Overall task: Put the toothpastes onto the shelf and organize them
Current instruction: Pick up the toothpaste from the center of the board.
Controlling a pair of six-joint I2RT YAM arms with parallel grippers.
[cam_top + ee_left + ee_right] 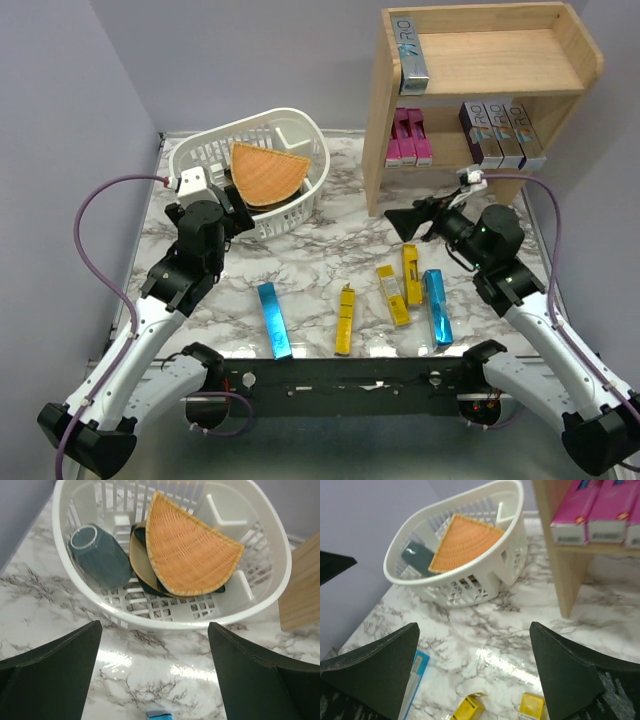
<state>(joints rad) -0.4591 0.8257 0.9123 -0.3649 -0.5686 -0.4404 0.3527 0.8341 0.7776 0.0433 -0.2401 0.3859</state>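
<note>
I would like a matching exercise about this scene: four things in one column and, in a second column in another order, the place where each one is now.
Things
1. pink toothpastes
2. yellow toothpastes
3. purple-silver toothpastes
4. orange woven wedge

Places
A. in the white basket
B. lying on the marble table
C. lower tier of the shelf, left end
D. lower tier of the shelf, right end

Pairs: 1-C, 2-B, 3-D, 4-A
</note>
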